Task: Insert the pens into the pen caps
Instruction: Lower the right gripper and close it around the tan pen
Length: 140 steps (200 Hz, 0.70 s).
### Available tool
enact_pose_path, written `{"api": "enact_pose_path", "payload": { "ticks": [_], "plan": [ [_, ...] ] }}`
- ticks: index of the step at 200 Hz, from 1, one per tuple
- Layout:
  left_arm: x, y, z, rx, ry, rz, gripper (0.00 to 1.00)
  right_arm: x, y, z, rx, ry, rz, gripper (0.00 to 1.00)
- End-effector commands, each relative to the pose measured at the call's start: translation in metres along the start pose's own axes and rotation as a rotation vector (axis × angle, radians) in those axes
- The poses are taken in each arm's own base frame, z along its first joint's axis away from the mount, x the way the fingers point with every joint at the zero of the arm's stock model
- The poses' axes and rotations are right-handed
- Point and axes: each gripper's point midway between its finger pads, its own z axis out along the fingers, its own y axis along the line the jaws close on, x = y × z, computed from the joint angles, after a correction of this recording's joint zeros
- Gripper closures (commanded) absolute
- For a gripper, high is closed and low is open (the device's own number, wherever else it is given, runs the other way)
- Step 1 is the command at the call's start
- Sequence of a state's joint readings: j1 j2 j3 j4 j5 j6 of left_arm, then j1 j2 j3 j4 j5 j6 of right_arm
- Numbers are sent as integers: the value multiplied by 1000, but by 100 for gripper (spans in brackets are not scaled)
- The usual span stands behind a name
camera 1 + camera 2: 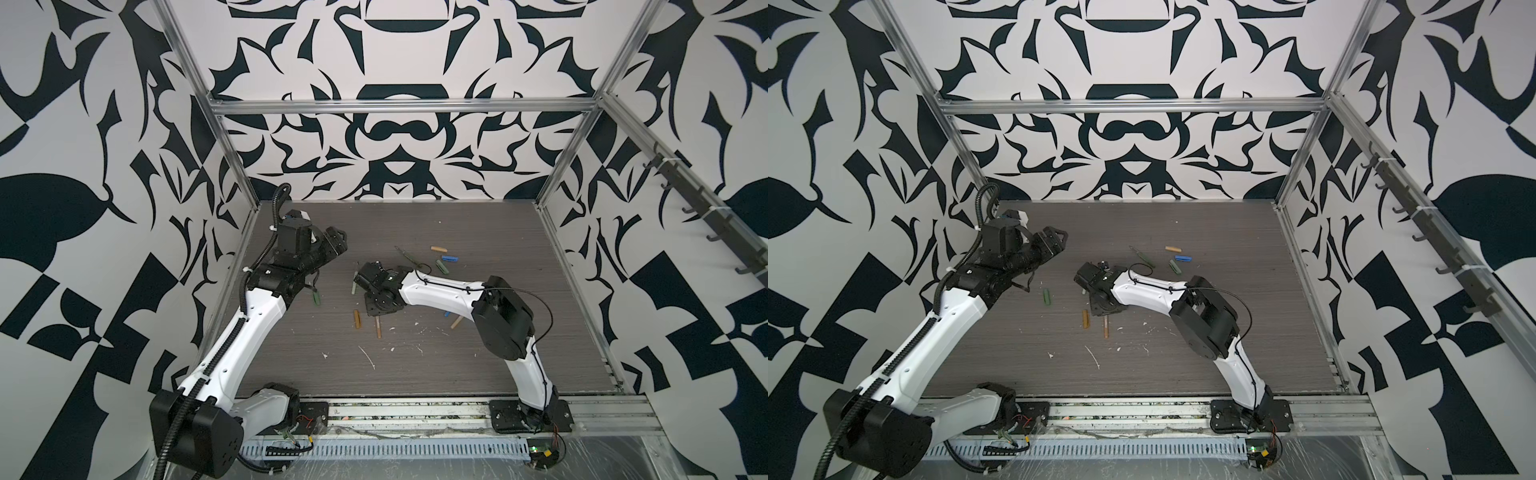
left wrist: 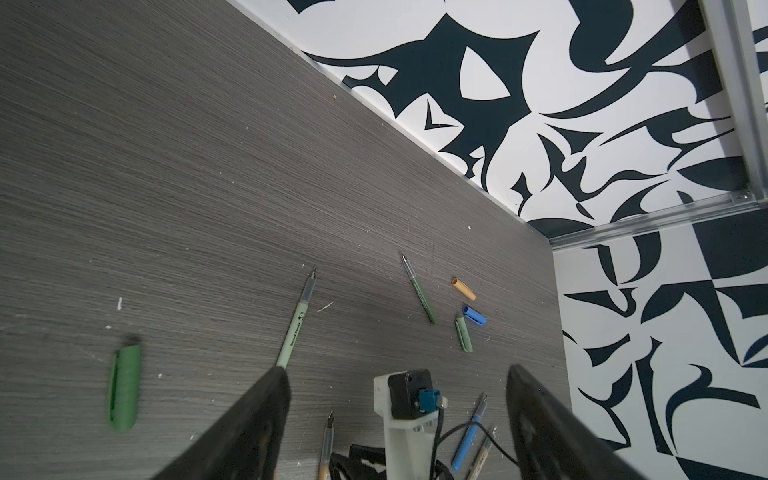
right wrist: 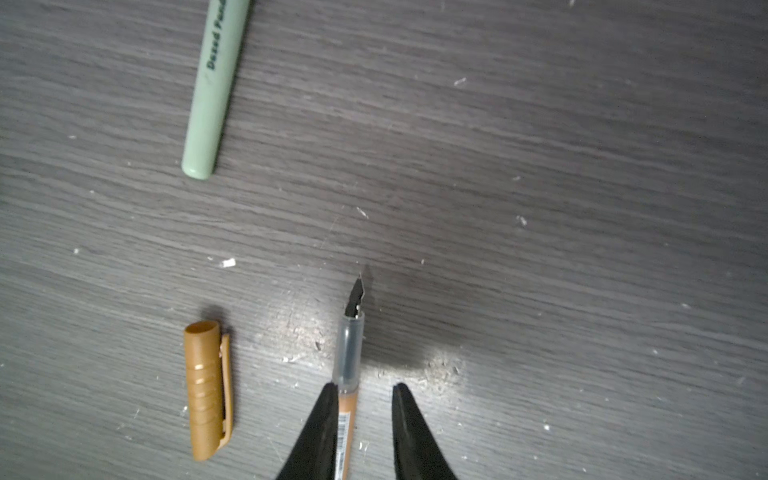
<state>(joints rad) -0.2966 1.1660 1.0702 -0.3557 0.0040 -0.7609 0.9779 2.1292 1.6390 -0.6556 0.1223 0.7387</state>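
Finds right claw (image 3: 365, 388) narrowly parted, straddling brown pen (image 3: 348, 361) flat on tabletop (image 3: 540, 208), nib forward (one side touching, no pinch). Notes matching cap (image 3: 205, 390) just beside, presumably for mating. Records left claw (image 2: 395, 370) wide, empty, held aside, likely for clearance.

Brown pen (image 3: 348, 361) lies flat, dark tip bare — brown cap (image 3: 206, 390) lies beside it, light green pen (image 3: 214, 83) farther off.

Evenly lit from above, softly shadowed. Bowed at edges in both top views. Free of motion smear at the dark green cap (image 2: 123, 386).
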Motion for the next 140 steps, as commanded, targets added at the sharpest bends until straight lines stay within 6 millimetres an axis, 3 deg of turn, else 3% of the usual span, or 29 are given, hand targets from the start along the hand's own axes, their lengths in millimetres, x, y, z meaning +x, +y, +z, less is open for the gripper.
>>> {"api": "enact_pose_path", "payload": {
  "ticks": [1, 78, 140],
  "plan": [
    [1, -1, 1, 21, -1, -16, 16, -8, 11, -12, -33, -14, 15, 73],
    [1, 1, 3, 14, 0, -17, 16, -2, 8, 5, -7, 9, 25, 74],
    [1, 1, 3, 12, 0, -16, 16, 4, 5, 13, -12, 14, 55, 82]
  ]
}}
